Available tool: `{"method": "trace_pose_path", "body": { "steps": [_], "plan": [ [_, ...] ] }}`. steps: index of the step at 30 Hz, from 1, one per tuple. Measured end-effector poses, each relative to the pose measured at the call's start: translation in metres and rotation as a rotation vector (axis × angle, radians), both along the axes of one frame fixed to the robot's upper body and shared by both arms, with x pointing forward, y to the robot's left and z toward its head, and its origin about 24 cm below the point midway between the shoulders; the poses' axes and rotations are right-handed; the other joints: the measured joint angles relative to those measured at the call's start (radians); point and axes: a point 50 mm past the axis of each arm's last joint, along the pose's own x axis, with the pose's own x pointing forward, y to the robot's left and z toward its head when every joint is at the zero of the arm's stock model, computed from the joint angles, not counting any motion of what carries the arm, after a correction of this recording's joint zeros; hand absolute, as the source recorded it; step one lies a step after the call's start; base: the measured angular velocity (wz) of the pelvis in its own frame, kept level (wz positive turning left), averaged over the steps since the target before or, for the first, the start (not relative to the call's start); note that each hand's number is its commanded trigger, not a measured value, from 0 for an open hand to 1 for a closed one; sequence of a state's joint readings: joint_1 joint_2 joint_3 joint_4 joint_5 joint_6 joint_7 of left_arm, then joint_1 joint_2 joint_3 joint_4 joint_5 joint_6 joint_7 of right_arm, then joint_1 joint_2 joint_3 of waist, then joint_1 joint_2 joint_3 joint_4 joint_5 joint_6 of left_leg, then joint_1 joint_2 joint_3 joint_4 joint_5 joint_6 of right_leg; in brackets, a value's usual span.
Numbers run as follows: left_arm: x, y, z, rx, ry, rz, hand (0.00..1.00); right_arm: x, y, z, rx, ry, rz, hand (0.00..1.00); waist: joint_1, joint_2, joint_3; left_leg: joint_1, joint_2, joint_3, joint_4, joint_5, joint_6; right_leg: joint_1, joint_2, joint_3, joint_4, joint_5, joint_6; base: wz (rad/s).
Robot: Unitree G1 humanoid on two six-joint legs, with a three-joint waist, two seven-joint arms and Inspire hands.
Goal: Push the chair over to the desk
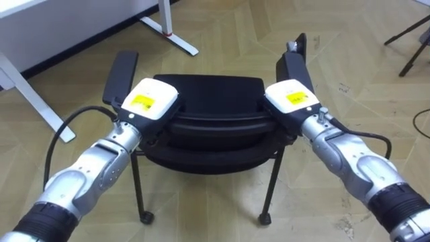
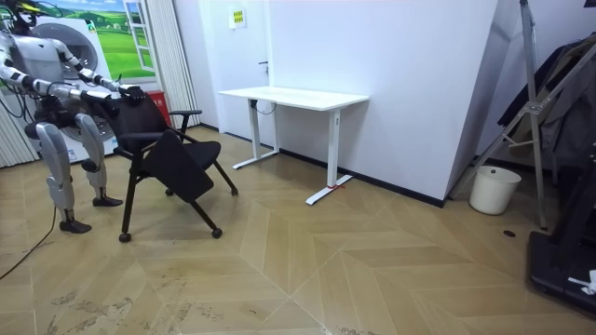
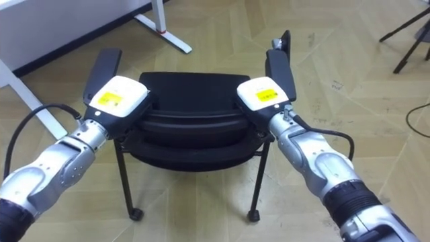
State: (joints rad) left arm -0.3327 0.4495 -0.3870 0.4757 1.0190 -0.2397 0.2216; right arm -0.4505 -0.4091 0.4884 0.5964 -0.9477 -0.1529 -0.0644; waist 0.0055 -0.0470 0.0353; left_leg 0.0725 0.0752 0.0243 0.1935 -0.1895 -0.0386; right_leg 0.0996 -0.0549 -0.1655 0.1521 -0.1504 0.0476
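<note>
Our left hand (image 1: pixel 151 99) rests on the chair (image 1: pixel 208 131) back's left end and our right hand (image 1: pixel 292 97) on its right end; we cannot tell either grip. The chair stands before us, well apart from the desk (image 2: pixel 293 96), so the pushing looks mostly ahead.

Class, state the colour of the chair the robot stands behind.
Black throughout; the black armrest chair on castors shows best in the room view.

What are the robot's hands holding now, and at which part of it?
The left hand and the right hand lie on the black chair, at the top edge of its backrest, one near each end. Whether they grip it cannot be told.
</note>
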Motion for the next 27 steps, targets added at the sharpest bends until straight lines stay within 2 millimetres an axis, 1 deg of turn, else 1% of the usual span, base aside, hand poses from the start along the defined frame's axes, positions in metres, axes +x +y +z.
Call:
{"method": "trace_pose_path", "body": {
  "steps": [1, 2, 3, 4, 5, 6, 7, 8, 9, 10, 11, 12, 13, 14, 15, 16, 17, 18, 19, 20, 21, 22, 23, 24, 25, 26, 27],
  "plan": [
    [0.000, 0.000, -0.001, 0.000, 0.002, 0.001, 1.00, 0.000, 0.000, -0.001, 0.001, 0.003, -0.001, 1.00, 0.000, -0.001, 0.0001, -0.002, 0.001, 0.000, 0.011, -0.001, -0.002, 0.003, 0.000, -0.001, 0.001, -0.001, -0.001, 0.15],
    [0.001, 0.001, -0.003, 0.001, 0.008, 0.004, 1.00, 0.000, 0.001, -0.002, 0.005, 0.007, -0.004, 1.00, 0.001, -0.001, 0.0002, -0.014, 0.002, 0.000, 0.047, -0.008, -0.011, 0.006, 0.000, -0.003, 0.005, -0.006, -0.009, 0.00],
    [0.002, 0.002, -0.004, 0.006, 0.014, 0.006, 1.00, 0.000, 0.002, -0.004, 0.012, 0.006, -0.008, 1.00, 0.002, -0.004, 0.0013, -0.030, 0.003, 0.000, 0.086, -0.009, -0.013, 0.004, 0.000, -0.005, 0.017, -0.011, -0.016, 0.00],
    [0.003, 0.002, -0.005, 0.009, 0.017, 0.006, 1.00, 0.000, 0.003, -0.005, 0.016, 0.006, -0.010, 1.00, 0.000, -0.003, 0.0021, -0.040, 0.006, 0.000, 0.110, -0.011, -0.015, 0.005, 0.000, -0.015, 0.023, -0.013, -0.019, 0.08],
    [0.004, 0.002, -0.007, 0.009, 0.026, 0.008, 1.00, 0.000, 0.002, -0.008, 0.019, 0.009, -0.015, 1.00, -0.002, -0.002, 0.0033, -0.067, 0.013, 0.000, 0.175, -0.017, -0.024, 0.008, 0.002, -0.046, 0.038, -0.019, -0.027, 0.20],
    [0.004, 0.001, -0.009, 0.008, 0.035, 0.011, 1.00, -0.001, 0.002, -0.010, 0.020, 0.015, -0.019, 1.00, -0.004, 0.001, 0.0054, -0.095, 0.022, -0.001, 0.244, -0.019, -0.026, 0.018, 0.006, -0.061, 0.050, -0.026, -0.033, 0.38],
    [0.004, 0.000, -0.011, 0.004, 0.044, 0.012, 1.00, -0.001, 0.001, -0.011, 0.017, 0.019, -0.019, 1.00, -0.010, 0.006, 0.0085, -0.135, 0.033, -0.001, 0.335, -0.019, -0.026, 0.029, 0.011, -0.070, 0.057, -0.038, -0.041, 0.33],
    [0.004, -0.001, -0.012, 0.002, 0.046, 0.011, 1.00, -0.001, 0.000, -0.010, 0.015, 0.019, -0.018, 1.00, -0.012, 0.011, 0.0116, -0.153, 0.040, 0.000, 0.379, -0.019, -0.025, 0.033, 0.015, -0.076, 0.063, -0.045, -0.044, 0.27],
    [0.004, -0.002, -0.012, -0.003, 0.046, 0.011, 1.00, -0.001, -0.002, -0.009, 0.012, 0.016, -0.018, 1.00, -0.009, 0.020, 0.0169, -0.198, 0.056, 0.000, 0.476, -0.018, -0.025, 0.034, 0.024, -0.089, 0.086, -0.071, -0.054, 0.08],
    [0.005, -0.003, -0.012, -0.006, 0.044, 0.010, 1.00, 0.000, -0.002, -0.008, 0.012, 0.014, -0.018, 1.00, -0.008, 0.023, 0.0187, -0.223, 0.066, 0.000, 0.528, -0.014, -0.023, 0.032, 0.029, -0.092, 0.099, -0.091, -0.058, 0.09],
    [0.006, -0.005, -0.011, -0.014, 0.039, 0.010, 1.00, 0.001, -0.005, -0.007, 0.010, 0.010, -0.022, 1.00, -0.010, 0.038, 0.0284, -0.276, 0.094, -0.002, 0.637, 0.005, -0.013, 0.028, 0.044, -0.095, 0.143, -0.121, -0.072, 0.15],
    [0.007, -0.005, -0.012, -0.016, 0.042, 0.010, 1.00, 0.001, -0.005, -0.007, 0.016, 0.012, -0.029, 1.00, -0.006, 0.038, 0.0312, -0.325, 0.108, -0.002, 0.716, 0.045, -0.006, 0.021, 0.042, -0.095, 0.183, -0.150, -0.082, 0.22],
    [0.008, -0.005, -0.013, -0.017, 0.043, 0.010, 1.00, 0.001, -0.005, -0.008, 0.017, 0.014, -0.030, 1.00, -0.008, 0.032, 0.0325, -0.342, 0.106, -0.002, 0.735, 0.054, -0.004, 0.016, 0.038, -0.095, 0.200, -0.166, -0.086, 0.45],
    [0.011, -0.006, -0.010, -0.021, 0.033, -0.001, 1.00, 0.002, -0.008, -0.005, 0.020, 0.005, -0.031, 1.00, -0.025, 0.029, 0.0344, -0.380, 0.094, 0.006, 0.729, 0.038, 0.009, -0.002, 0.037, -0.087, 0.233, -0.194, -0.094, 0.55],
    [0.016, -0.012, -0.007, -0.029, 0.022, -0.014, 1.00, 0.003, -0.011, -0.002, 0.025, -0.005, -0.036, 1.00, -0.026, 0.033, 0.0380, -0.420, 0.076, 0.032, 0.696, 0.011, 0.025, -0.023, 0.035, -0.086, 0.273, -0.219, -0.097, 0.42],
    [0.019, -0.015, -0.006, -0.037, 0.019, -0.018, 1.00, 0.005, -0.014, -0.001, 0.028, -0.011, -0.049, 1.00, -0.018, 0.037, 0.0403, -0.458, 0.059, 0.055, 0.654, 0.005, 0.031, -0.036, 0.031, -0.089, 0.305, -0.239, -0.099, 0.07],
    [0.021, -0.016, -0.007, -0.042, 0.020, -0.019, 1.00, 0.006, -0.016, -0.001, 0.027, -0.014, -0.055, 1.00, -0.010, 0.038, 0.0411, -0.474, 0.048, 0.062, 0.623, 0.006, 0.031, -0.042, 0.028, -0.095, 0.319, -0.248, -0.101, -0.29],
    [0.023, -0.018, -0.006, -0.049, 0.016, -0.021, 1.00, 0.008, -0.021, -0.001, 0.017, -0.019, -0.068, 1.00, 0.002, 0.045, 0.0429, -0.489, 0.033, 0.077, 0.520, 0.014, 0.029, -0.053, 0.028, -0.094, 0.344, -0.266, -0.099, -0.27],
    [0.024, -0.019, -0.006, -0.052, 0.016, -0.022, 1.00, 0.008, -0.023, -0.001, 0.016, -0.022, -0.073, 1.00, 0.004, 0.047, 0.0416, -0.489, 0.028, 0.083, 0.456, 0.020, 0.025, -0.054, 0.028, -0.095, 0.357, -0.280, -0.097, -0.31],
    [0.026, -0.020, -0.004, -0.058, 0.012, -0.028, 1.00, 0.008, -0.025, -0.002, 0.023, -0.033, -0.082, 1.00, 0.013, 0.049, 0.0401, -0.497, 0.022, 0.081, 0.404, 0.052, 0.048, -0.056, 0.020, -0.095, 0.382, -0.304, -0.085, -0.19],
    [0.027, -0.020, -0.003, -0.058, 0.005, -0.030, 1.00, 0.008, -0.025, -0.003, 0.033, -0.044, -0.087, 1.00, 0.014, 0.052, 0.0291, -0.501, 0.011, 0.084, 0.403, 0.073, 0.063, -0.063, 0.011, -0.093, 0.389, -0.319, -0.060, -0.14],
    [0.032, -0.021, 0.004, -0.052, -0.024, -0.037, 1.00, 0.011, -0.025, 0.001, 0.044, -0.069, -0.092, 1.00, 0.015, 0.039, 0.0294, -0.502, -0.005, 0.089, 0.401, 0.069, 0.072, -0.073, 0.000, -0.086, 0.395, -0.323, -0.044, -0.09],
    [0.035, -0.021, 0.008, -0.047, -0.038, -0.039, 1.00, 0.013, -0.024, 0.004, 0.049, -0.081, -0.094, 1.00, 0.022, 0.028, 0.0306, -0.505, -0.008, 0.098, 0.400, 0.067, 0.076, -0.082, -0.005, -0.081, 0.400, -0.321, -0.037, -0.13],
    [0.040, -0.020, 0.014, -0.039, -0.060, -0.040, 1.00, 0.018, -0.024, 0.008, 0.054, -0.100, -0.098, 1.00, 0.029, 0.024, 0.0342, -0.513, -0.018, 0.104, 0.402, 0.069, 0.094, -0.096, -0.018, -0.074, 0.405, -0.322, -0.035, -0.18],
    [0.042, -0.020, 0.018, -0.036, -0.070, -0.039, 1.00, 0.020, -0.023, 0.010, 0.057, -0.110, -0.097, 1.00, 0.029, 0.017, 0.0306, -0.518, -0.022, 0.106, 0.404, 0.070, 0.104, -0.101, -0.023, -0.071, 0.407, -0.324, -0.032, -0.17],
    [0.045, -0.020, 0.021, -0.033, -0.082, -0.036, 1.00, 0.022, -0.022, 0.013, 0.062, -0.130, -0.100, 1.00, 0.026, 0.016, 0.0305, -0.525, -0.035, 0.109, 0.415, 0.065, 0.115, -0.104, -0.037, -0.062, 0.407, -0.335, -0.021, -0.13],
    [0.045, -0.019, 0.023, -0.033, -0.087, -0.035, 1.00, 0.023, -0.022, 0.015, 0.067, -0.147, -0.101, 1.00, 0.027, 0.014, 0.0290, -0.525, -0.046, 0.121, 0.426, 0.046, 0.132, -0.102, -0.053, -0.058, 0.408, -0.346, -0.011, -0.13]
  ]
}}
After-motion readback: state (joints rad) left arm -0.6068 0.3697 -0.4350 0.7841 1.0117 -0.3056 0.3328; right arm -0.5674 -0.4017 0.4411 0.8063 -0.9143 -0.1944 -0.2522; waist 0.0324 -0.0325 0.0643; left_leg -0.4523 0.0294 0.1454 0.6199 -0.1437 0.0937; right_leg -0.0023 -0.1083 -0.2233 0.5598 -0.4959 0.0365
